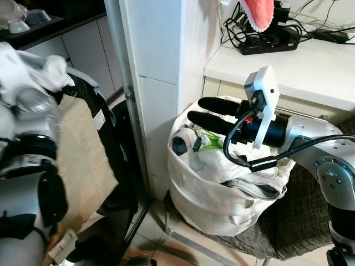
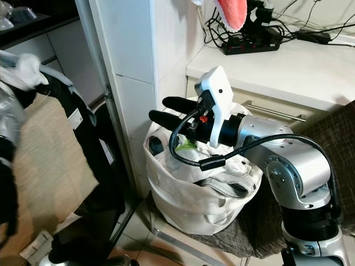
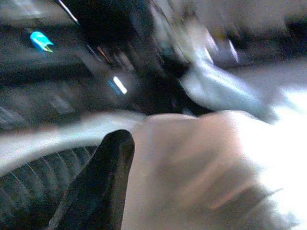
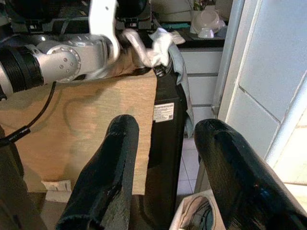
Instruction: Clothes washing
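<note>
Over white laundry bag [image 1: 222,194], near its left rim: right gripper [image 1: 202,112], fingers spread wide, holding nothing, pointing toward tiled pillar [image 1: 161,83]. Bag sits on grey cloth-covered seat [image 1: 302,221], at foot of pillar, below counter edge [image 1: 277,72]; clothes [image 1: 205,145] bunched inside, white with green patch. Power strip [image 1: 269,44] with cables at counter's rear. Left of pillar: left gripper [image 3: 103,184] against beige fabric [image 1: 77,160]; picture blurred, finger state cannot be determined. Black upright appliance [image 4: 165,143] stands beside fabric.
</note>
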You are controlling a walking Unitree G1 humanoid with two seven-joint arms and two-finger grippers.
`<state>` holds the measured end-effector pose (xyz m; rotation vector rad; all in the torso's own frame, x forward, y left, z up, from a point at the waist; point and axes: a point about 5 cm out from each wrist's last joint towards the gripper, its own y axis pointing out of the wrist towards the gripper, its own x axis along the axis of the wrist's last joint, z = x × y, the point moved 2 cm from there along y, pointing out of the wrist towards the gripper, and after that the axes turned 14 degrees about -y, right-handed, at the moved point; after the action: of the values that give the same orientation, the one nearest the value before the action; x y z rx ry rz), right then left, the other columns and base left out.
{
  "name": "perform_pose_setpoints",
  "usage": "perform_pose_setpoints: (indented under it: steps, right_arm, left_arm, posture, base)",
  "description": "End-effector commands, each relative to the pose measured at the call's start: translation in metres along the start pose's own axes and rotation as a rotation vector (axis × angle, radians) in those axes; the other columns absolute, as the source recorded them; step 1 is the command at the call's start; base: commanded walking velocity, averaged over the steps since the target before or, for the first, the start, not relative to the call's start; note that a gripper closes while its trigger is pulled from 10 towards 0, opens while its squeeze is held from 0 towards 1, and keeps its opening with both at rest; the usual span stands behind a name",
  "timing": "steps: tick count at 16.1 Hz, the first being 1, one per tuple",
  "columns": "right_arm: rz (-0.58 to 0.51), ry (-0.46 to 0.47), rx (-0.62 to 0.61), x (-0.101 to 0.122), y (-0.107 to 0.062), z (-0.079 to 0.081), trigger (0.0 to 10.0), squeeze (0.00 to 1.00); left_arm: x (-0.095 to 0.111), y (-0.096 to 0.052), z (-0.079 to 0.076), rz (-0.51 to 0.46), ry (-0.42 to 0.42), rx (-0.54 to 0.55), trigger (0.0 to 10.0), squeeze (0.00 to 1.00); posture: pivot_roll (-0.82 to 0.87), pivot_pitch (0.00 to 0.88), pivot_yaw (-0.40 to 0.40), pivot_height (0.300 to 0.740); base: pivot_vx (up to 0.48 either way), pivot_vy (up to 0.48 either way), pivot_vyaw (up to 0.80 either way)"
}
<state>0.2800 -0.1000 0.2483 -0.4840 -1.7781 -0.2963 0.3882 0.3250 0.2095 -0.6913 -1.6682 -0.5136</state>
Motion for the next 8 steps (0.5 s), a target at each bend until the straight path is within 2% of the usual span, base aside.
perform_pose_setpoints:
  steps: [1, 2, 3, 4, 5, 6, 7, 8]
  right_arm:
    - [-0.001, -0.017, 0.021, 0.004, -0.001, 0.003, 10.0, 0.00]
    - [0.002, -0.018, 0.023, 0.003, -0.001, 0.003, 10.0, 0.00]
    - [0.008, -0.021, 0.027, 0.003, -0.002, 0.003, 10.0, 0.00]
    - [0.011, -0.024, 0.031, 0.004, -0.002, 0.003, 10.0, 0.00]
    - [0.011, -0.028, 0.033, 0.004, -0.003, 0.002, 10.0, 0.00]
    - [0.009, -0.030, 0.033, 0.006, -0.003, 0.001, 10.0, 0.00]
    - [0.008, -0.030, 0.033, 0.006, -0.003, 0.000, 10.0, 0.00]
    - [0.009, -0.029, 0.035, 0.005, -0.002, 0.000, 10.0, 0.00]
  left_arm:
    - [0.010, 0.002, -0.008, 0.017, -0.039, -0.046, 10.0, 0.00]
    - [0.011, 0.002, -0.008, 0.020, -0.037, -0.053, 10.0, 0.00]
    - [0.016, 0.003, -0.016, 0.002, 0.131, -0.145, 10.0, 0.00]
    - [0.017, 0.001, -0.028, 0.025, 0.422, -0.295, 10.0, 0.00]
    - [0.030, 0.003, -0.030, 0.041, 0.541, -0.348, 10.0, 0.00]
    - [0.057, 0.009, -0.025, -0.024, 0.565, -0.310, 10.0, 0.00]
    - [0.088, 0.012, -0.021, -0.108, 0.531, -0.280, 10.0, 0.00]
    - [0.100, 0.013, -0.019, -0.127, 0.582, -0.282, 10.0, 0.00]
  posture:
    - [-0.02, 0.000, 0.039, 0.740]
    - [-0.02, 0.000, 0.037, 0.740]
    - [-0.02, 0.000, 0.036, 0.740]
    - [-0.02, 0.000, 0.034, 0.740]
    - [-0.02, 0.000, 0.031, 0.740]
    - [-0.01, 0.000, 0.029, 0.740]
    - [-0.01, 0.000, 0.026, 0.740]
    - [-0.01, 0.000, 0.026, 0.740]
  base:
    - [0.000, 0.000, 0.00]
    - [0.000, 0.000, 0.00]
    - [0.000, 0.000, 0.00]
    - [0.000, 0.000, 0.00]
    - [0.000, 0.000, 0.00]
    - [0.000, 0.000, 0.00]
    - [0.000, 0.000, 0.00]
    - [0.000, 0.000, 0.00]
